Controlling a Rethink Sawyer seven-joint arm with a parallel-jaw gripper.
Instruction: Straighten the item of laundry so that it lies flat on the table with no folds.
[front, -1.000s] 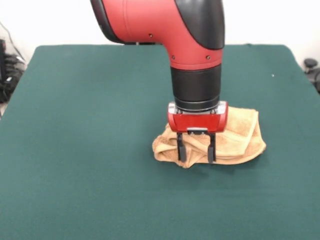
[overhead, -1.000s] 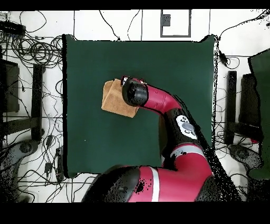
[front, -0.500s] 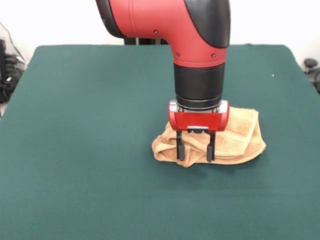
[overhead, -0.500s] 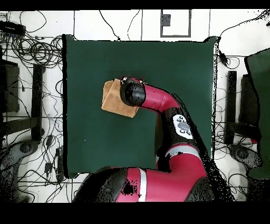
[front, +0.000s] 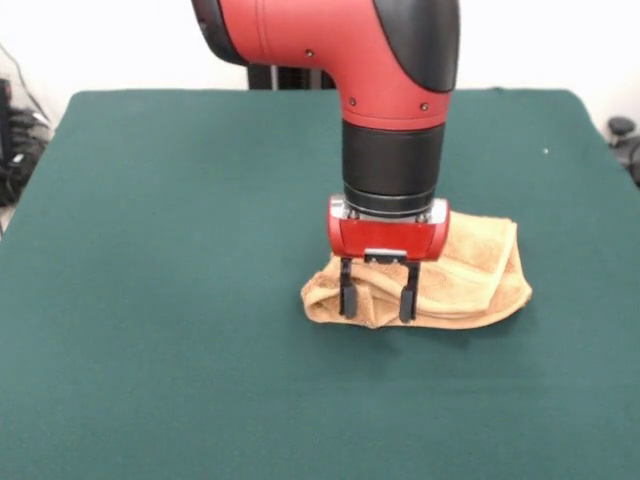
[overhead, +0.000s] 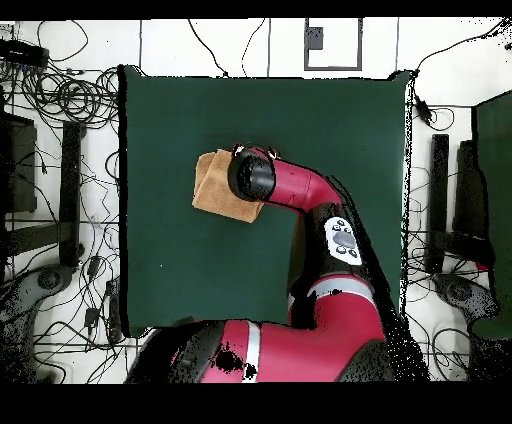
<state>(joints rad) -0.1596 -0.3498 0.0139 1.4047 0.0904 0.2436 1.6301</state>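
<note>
The item of laundry, an orange-tan towel (front: 480, 270), lies bunched and folded right of the middle of the green table (front: 150, 250). My gripper (front: 377, 303) points straight down over the towel's near left part. Its two black fingers (front: 345, 298) stand apart, pressed into the rumpled cloth, with a hump of towel between them. The gripper is open. In the overhead view the towel (overhead: 212, 185) shows as a folded patch on the table (overhead: 330, 120), and the arm's wrist (overhead: 252, 175) covers its right part and hides the gripper.
Green table surface spreads widely around the towel on every side. Tangled cables (overhead: 60, 95) and dark stands (overhead: 440, 200) lie on the floor beyond the table's edges.
In the front view the gripper has shifted slightly left along the towel's near fold, still down in the cloth. The fold's left end has been pushed a little leftward.
</note>
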